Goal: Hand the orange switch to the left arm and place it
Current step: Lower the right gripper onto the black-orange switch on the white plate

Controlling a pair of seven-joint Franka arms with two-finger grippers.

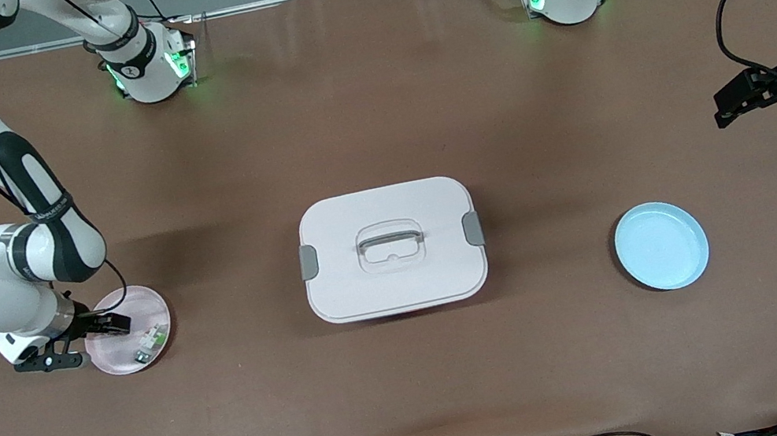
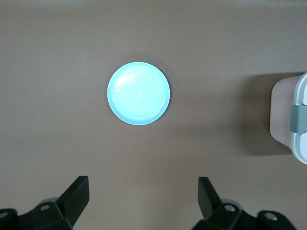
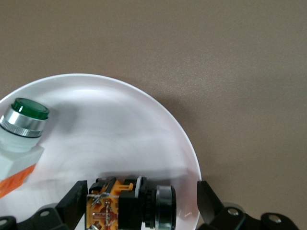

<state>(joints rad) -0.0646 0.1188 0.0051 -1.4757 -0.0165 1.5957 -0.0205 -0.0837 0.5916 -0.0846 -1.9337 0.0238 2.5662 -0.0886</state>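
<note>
1. The right gripper (image 1: 86, 341) is held low at the pink plate (image 1: 146, 301), at the right arm's end of the table, with its fingers spread wide and nothing clamped between them.
2. The orange switch (image 3: 129, 208) is seen lying on its side on that plate, directly between the two open fingers; its long axis is judged to run across the gap, from one fingertip toward the other, orange terminal end toward one finger and dark round cap toward the other.
3. A white-and-green component (image 3: 21, 129) is shown on the same plate, apart from the switch and outside the fingers.
4. The left gripper (image 1: 755, 97) is held waiting, fingers wide and empty, above bare table toward the left arm's end, with the blue plate (image 1: 661, 246) below it and nearer the front camera.
5. The box (image 1: 392, 249) is set at mid-table between the two plates; the right arm is clearly the nearer to the switch.
6. No legible brand, label or writing is made out on the switch, plates or box.
</note>
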